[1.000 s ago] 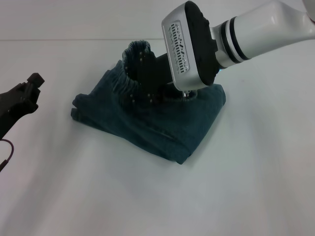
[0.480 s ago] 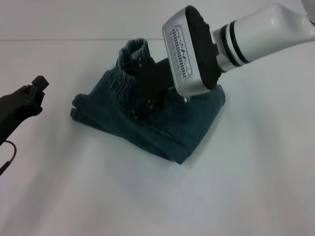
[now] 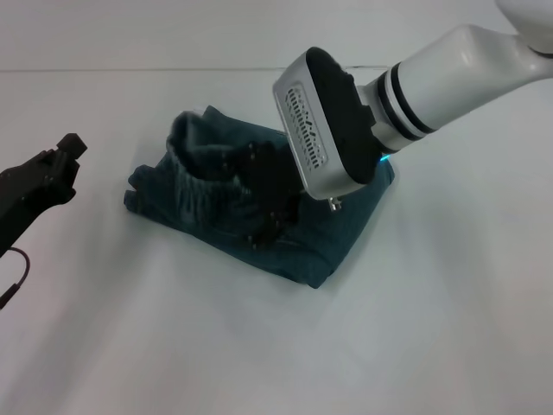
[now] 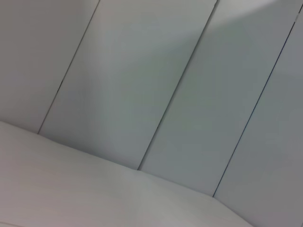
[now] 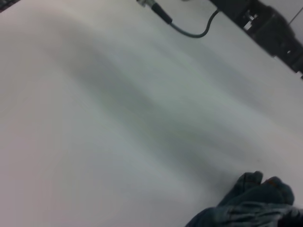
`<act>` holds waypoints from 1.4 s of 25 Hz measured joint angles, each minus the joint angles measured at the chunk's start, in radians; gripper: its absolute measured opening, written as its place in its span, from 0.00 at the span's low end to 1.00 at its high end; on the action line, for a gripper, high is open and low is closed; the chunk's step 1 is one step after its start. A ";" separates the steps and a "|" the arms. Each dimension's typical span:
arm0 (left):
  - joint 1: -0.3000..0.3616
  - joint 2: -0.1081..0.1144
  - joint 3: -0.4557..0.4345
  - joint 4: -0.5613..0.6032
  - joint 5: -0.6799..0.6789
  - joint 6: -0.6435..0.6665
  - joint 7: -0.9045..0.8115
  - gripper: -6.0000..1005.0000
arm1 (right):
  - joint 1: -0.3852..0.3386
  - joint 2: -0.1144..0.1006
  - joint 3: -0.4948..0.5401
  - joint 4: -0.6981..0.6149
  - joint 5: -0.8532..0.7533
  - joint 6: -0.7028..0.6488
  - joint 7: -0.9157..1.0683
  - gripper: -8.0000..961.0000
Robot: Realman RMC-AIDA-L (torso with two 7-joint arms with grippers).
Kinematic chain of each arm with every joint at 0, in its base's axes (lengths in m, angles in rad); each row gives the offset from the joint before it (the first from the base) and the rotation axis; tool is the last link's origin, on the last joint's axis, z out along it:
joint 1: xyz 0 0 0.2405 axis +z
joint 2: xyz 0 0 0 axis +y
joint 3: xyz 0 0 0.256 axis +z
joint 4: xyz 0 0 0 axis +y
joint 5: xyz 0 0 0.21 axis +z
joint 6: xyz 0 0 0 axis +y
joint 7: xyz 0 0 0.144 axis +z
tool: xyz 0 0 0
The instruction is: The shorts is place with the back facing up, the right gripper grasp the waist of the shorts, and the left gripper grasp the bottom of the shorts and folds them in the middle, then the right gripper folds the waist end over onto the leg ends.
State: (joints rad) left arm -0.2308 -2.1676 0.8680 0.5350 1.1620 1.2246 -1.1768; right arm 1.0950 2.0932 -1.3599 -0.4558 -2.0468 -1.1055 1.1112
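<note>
The dark teal shorts (image 3: 341, 220) lie folded lengthwise on the white table (image 3: 259, 346) in the head view. Their gathered waist (image 3: 197, 149) is doubled over toward the left, low above the leg ends (image 3: 143, 192). My right gripper (image 3: 266, 201) sits over the middle of the cloth, open at the waist part, its black fingers half buried in fabric. A bunch of the same cloth (image 5: 255, 201) shows in the right wrist view. My left gripper (image 3: 59, 162) hangs at the far left, apart from the shorts.
The left arm's black body and cable (image 5: 189, 30) show far off in the right wrist view. The left wrist view holds only grey wall panels (image 4: 156, 85) and table edge.
The right gripper has carried the raised waist leftward and down onto the leg half. The left gripper has stayed at the left edge.
</note>
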 joint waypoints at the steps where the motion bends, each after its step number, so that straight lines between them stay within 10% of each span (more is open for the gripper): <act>1: 0.000 0.000 0.001 -0.001 0.000 0.000 0.000 0.02 | 0.001 0.002 -0.009 -0.001 -0.009 0.000 0.012 0.96; 8: 0.001 -0.001 -0.001 -0.007 0.001 0.004 0.015 0.02 | -0.065 0.007 -0.025 -0.140 -0.023 -0.017 0.087 0.96; 20: -0.009 -0.001 0.012 -0.009 0.040 0.017 0.075 0.03 | -0.458 -0.002 -0.015 -0.675 0.175 -0.004 0.199 0.96; 28: -0.031 0.004 0.010 -0.036 0.151 0.051 0.142 0.04 | -0.731 -0.002 0.060 -0.627 0.534 -0.036 0.147 0.96; 35: -0.036 0.006 0.002 -0.064 0.187 0.088 0.132 0.15 | -0.913 -0.002 0.179 -0.309 0.882 -0.213 -0.113 0.96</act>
State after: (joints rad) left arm -0.2665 -2.1619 0.8702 0.4705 1.3494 1.3131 -1.0445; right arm 0.1824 2.0915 -1.1808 -0.7646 -1.1645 -1.3188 0.9978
